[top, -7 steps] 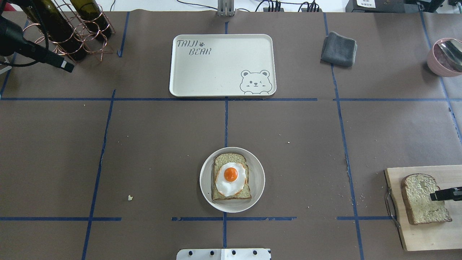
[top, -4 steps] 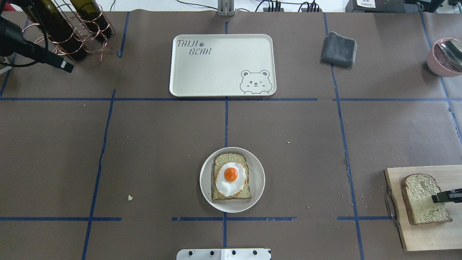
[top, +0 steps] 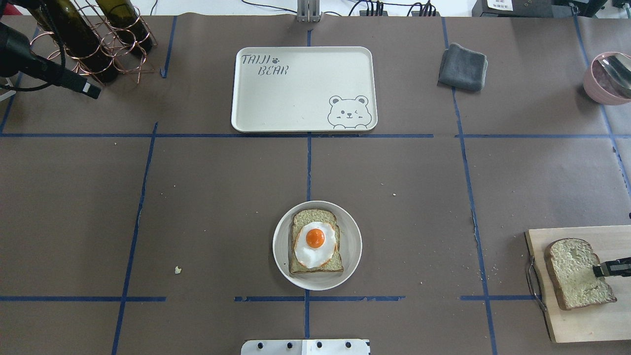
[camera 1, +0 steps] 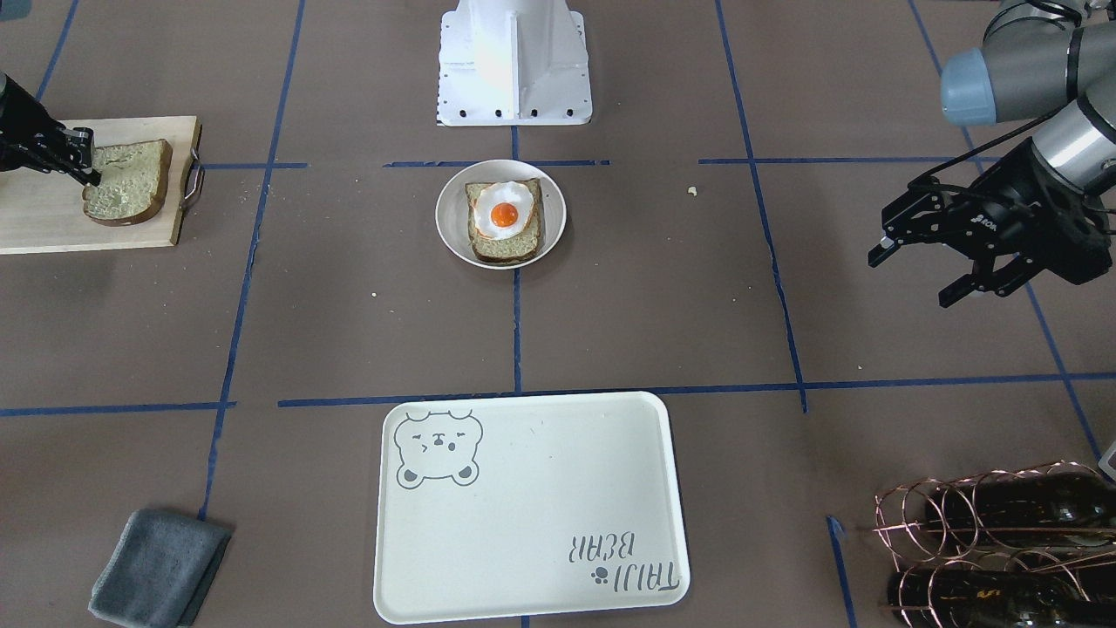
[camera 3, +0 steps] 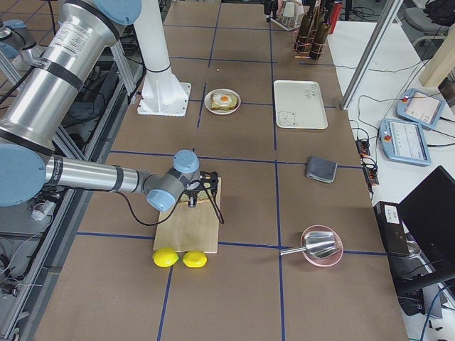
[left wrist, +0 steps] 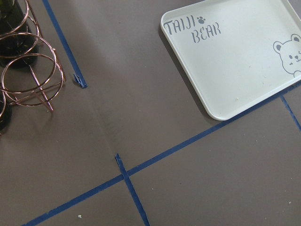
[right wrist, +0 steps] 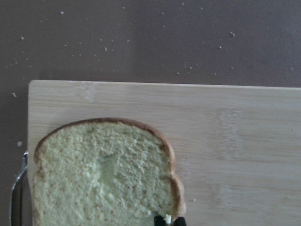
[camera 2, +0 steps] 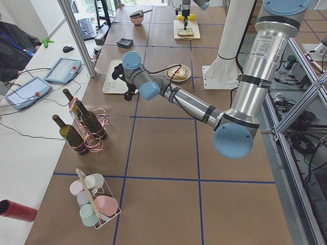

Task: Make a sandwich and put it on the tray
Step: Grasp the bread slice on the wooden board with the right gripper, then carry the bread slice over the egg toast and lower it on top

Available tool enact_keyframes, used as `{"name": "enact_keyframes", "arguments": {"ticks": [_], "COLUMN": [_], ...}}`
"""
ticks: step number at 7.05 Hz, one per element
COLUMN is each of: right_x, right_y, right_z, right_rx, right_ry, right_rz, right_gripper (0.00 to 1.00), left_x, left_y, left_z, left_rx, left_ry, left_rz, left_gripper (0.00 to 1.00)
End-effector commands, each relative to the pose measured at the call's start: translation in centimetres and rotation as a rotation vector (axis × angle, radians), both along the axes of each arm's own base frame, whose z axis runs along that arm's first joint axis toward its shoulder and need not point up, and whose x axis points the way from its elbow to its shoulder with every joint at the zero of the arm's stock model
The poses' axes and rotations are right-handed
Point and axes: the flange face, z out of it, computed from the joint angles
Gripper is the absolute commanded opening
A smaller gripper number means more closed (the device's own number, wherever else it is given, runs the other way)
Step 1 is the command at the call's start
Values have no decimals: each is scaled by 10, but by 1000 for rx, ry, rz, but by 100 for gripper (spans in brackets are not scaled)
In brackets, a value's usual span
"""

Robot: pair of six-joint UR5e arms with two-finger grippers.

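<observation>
The half-built sandwich (top: 315,241) sits at the middle of the surface near the robot's base: one square, porous tan slice with a dark crust, topped by a glossy fried egg with a wavy white and a domed orange yolk. It lies in a round white plate (top: 352,246) with a shallow raised rim. The tray (top: 305,93), a smooth cream plastic rectangle with rounded corners, a grey bear face and grey lettering, lies well apart on the far side, with nothing on it.

A loose bread slice (top: 574,271), spongy with a shallow dent in its crumb, lies flat on a pale wooden cutting board (top: 581,320) with a metal handle, at the robot's right. The right pincer (camera 1: 87,170) is pinched together on that slice's crust edge. The left pincer (camera 1: 915,275), black and angular, hangs above the brown paper with its fingers apart, holding nothing, near a copper wire rack (top: 113,54) of dark green bottles.

A folded grey cloth (top: 463,66) lies beside the tray. Two yellow lemons (camera 3: 180,258) rest just off the board's end.
</observation>
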Motion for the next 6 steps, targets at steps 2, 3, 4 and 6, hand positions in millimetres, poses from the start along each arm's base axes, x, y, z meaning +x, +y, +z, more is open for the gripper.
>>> {"name": "enact_keyframes", "arguments": {"ticks": [2, 3, 4, 6], "right_x": [1, 3, -4, -52], "right_y": [-12, -24, -42, -94], "right_z": [-98, -138, -169, -257], "right_rx": [-6, -22, -38, -101], "right_ry": [-182, -275, -359, -507], "right_rz": [55, 69, 61, 121], "right_gripper": [0, 0, 0, 0], "left_x": [0, 0, 0, 0], "left_y": [2, 2, 1, 1], "left_z": [-2, -2, -1, 0], "left_rx": [-5, -11, -20, -23], "left_ry": [4, 5, 5, 5], "left_rz": [-3, -6, -9, -10], "left_gripper": [100, 100, 100, 100]}}
